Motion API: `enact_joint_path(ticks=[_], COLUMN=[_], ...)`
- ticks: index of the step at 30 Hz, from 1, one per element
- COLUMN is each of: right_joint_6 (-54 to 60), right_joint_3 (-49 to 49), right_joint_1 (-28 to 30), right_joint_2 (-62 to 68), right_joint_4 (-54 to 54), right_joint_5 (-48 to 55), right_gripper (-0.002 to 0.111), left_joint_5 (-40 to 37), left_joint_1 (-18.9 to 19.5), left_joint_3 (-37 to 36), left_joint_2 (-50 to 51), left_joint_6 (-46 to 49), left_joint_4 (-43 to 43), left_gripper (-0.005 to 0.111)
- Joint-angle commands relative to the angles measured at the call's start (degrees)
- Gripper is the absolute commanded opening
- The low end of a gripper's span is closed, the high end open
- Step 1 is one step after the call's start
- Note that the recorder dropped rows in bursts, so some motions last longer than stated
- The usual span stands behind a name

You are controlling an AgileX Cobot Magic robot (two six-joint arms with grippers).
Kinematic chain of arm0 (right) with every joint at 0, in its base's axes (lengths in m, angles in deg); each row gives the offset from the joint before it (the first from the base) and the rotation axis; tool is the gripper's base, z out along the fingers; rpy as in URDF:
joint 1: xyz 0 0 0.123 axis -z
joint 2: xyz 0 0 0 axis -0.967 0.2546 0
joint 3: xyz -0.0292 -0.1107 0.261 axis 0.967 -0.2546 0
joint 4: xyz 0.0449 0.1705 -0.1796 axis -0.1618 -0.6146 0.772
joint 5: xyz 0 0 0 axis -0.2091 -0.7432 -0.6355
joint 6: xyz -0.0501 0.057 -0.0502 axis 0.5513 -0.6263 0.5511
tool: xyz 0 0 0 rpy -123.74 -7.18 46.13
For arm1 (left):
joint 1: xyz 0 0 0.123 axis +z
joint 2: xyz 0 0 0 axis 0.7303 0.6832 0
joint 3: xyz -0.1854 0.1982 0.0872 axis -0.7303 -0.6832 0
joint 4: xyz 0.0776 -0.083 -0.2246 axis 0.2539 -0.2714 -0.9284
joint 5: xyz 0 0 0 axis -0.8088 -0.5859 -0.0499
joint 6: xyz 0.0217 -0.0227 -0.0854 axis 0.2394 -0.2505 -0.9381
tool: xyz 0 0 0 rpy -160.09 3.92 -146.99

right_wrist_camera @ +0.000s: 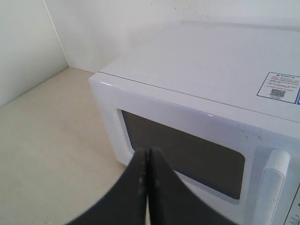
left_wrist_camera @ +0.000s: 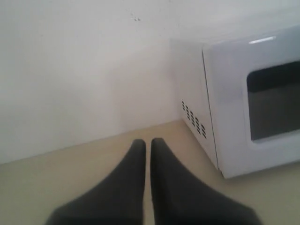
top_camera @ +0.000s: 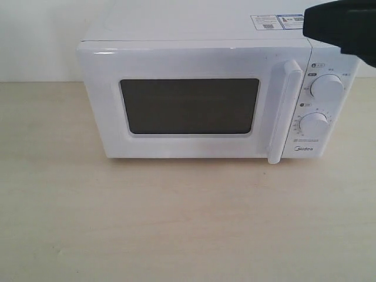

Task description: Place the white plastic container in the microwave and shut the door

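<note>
The white microwave (top_camera: 194, 59) stands at the back of the table with its door (top_camera: 188, 106) shut and the handle (top_camera: 283, 111) upright beside the dials. The white plastic container is out of view in every frame. My right gripper (right_wrist_camera: 149, 152) is shut with nothing between its fingers, and it hovers above and in front of the door window (right_wrist_camera: 187, 150). In the exterior view it shows as a black shape (top_camera: 341, 26) over the microwave's top right corner. My left gripper (left_wrist_camera: 147, 143) is shut and empty, well above the table beside the microwave's vented side (left_wrist_camera: 192, 119).
Two round dials (top_camera: 327, 87) (top_camera: 313, 124) sit on the right panel. Stickers (top_camera: 276, 22) lie on the microwave's top. A white wall (left_wrist_camera: 84, 70) runs behind the light wooden table (top_camera: 176, 223).
</note>
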State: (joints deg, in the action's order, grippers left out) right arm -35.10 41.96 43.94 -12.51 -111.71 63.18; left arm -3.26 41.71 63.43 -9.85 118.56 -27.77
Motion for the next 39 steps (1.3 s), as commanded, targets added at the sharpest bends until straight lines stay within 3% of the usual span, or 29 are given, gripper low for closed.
enact_joint_path(ticks=[1,6,12,15,39], right_joint_6=[0.08,0.08,0.08,0.08,0.08], right_joint_3=[0.31,0.31,0.31,0.31,0.31], right_joint_1=[0.45,0.45,0.45,0.45,0.45], right_joint_2=[-0.19,-0.19,-0.19,-0.19,-0.19], right_joint_4=[0.13,0.13,0.13,0.13,0.13], right_joint_5=[0.15,0.15,-0.64,-0.64,-0.64], right_gripper=[0.000,0.000,0.000,0.000,0.000], left_joint_5=[-3.85,-6.07,-12.12,-12.39,-12.00], left_joint_1=[0.16,0.16,0.16,0.16,0.16], left_joint_3=[-0.27,-0.27,-0.27,-0.27,-0.27], left_joint_2=[-0.17,-0.17,-0.17,-0.17,-0.17], left_joint_6=[0.56,-5.98,-24.60,-29.41,-31.15], left_joint_4=[0.75,0.66,15.24,16.57,16.68], left_gripper=[0.004,0.004,0.004,0.004,0.004])
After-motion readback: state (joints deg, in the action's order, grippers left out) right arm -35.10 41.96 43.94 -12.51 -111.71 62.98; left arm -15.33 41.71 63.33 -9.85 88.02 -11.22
